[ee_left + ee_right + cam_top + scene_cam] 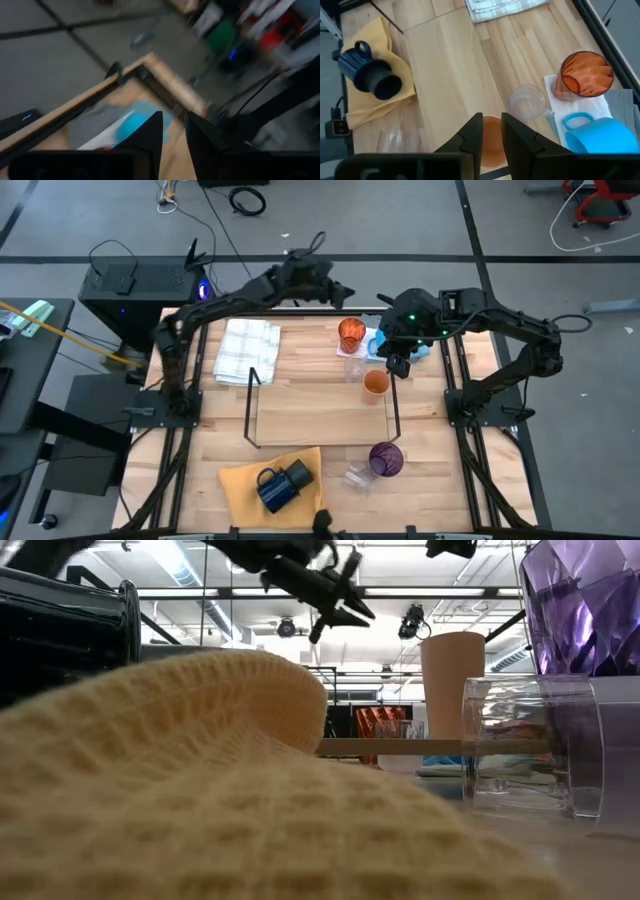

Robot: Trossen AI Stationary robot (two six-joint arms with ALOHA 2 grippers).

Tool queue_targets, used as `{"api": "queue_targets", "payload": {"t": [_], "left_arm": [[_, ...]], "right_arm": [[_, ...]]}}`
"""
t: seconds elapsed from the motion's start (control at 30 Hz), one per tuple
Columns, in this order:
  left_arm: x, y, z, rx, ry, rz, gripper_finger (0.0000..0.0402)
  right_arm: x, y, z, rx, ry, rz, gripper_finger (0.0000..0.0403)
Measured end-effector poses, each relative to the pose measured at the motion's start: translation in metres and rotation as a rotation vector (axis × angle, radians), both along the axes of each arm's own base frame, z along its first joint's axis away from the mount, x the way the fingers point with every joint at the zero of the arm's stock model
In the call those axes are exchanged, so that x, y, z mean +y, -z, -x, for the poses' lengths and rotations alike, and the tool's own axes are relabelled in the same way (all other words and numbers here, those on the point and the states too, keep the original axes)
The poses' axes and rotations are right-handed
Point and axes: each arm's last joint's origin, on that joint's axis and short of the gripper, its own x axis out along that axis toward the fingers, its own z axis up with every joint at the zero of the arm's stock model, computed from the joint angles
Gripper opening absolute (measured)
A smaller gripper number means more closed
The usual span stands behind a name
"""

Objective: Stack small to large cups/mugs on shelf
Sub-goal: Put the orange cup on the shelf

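Right gripper (491, 131), fingers narrowly apart, hangs over an empty orange cup (375, 383) on the shelf (320, 405) at centre frame. Left gripper (345, 292), slightly parted and empty, hovers upper centre.

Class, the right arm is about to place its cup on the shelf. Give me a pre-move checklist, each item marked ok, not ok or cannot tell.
1. Right gripper over the small orange cup, fingers either side of its rim: ok.
2. Cup firmly gripped: cannot tell.
3. Shelf board free of other cups: ok.
4. Left gripper away from the shelf, up near the table's far edge: ok.
5. Clear glass and larger orange cup stand close beside the held cup, a knock risk: not ok.
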Motion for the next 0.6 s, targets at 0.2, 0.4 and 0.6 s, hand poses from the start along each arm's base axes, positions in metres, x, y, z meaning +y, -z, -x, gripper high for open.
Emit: {"api": "queue_targets", "payload": {"t": [0.2, 0.4, 0.6], "left_arm": [[0.012, -0.011, -0.018, 0.294, 0.011, -0.085, 0.0096], [0.016, 0.017, -0.023, 0.449, 0.001, -0.047, 0.0127], [0.007, 0.059, -0.029, 0.562, 0.05, 0.012, 0.0172]], "right_arm": [[0.008, 0.0, -0.001, 0.0, -0.023, -0.008, 0.0075], [0.016, 0.0, -0.002, 0.0, -0.043, -0.019, 0.0075], [0.018, 0.0, -0.002, 0.0, -0.051, -0.02, 0.0075]]}}
